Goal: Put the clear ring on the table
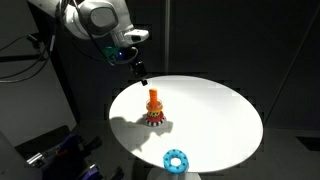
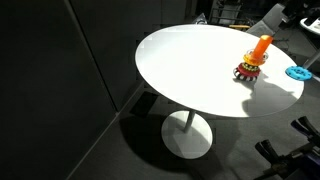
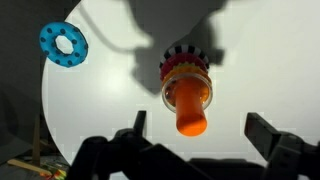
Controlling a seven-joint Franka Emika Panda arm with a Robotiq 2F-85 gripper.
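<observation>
You're on the approach: your claw [image 3: 200, 128] hangs wide open and empty over the stacking toy [image 1: 154, 110] mid-tabletop [image 1: 215, 110]. The wrist view shows the clear ring [image 3: 207, 93], circling the orange peg [image 3: 190, 115]. Next, I judge, descend and pinch its rim. 1 blue ring [image 3: 63, 43] lies near the tabletop's edge

The ring-stacking toy [image 3: 186, 85] stands right under the gripper [image 1: 141, 75], beneath its spread jaws. The blue ring [image 3: 63, 43] lies well aside, with bare table [image 3: 115, 95] between.
</observation>
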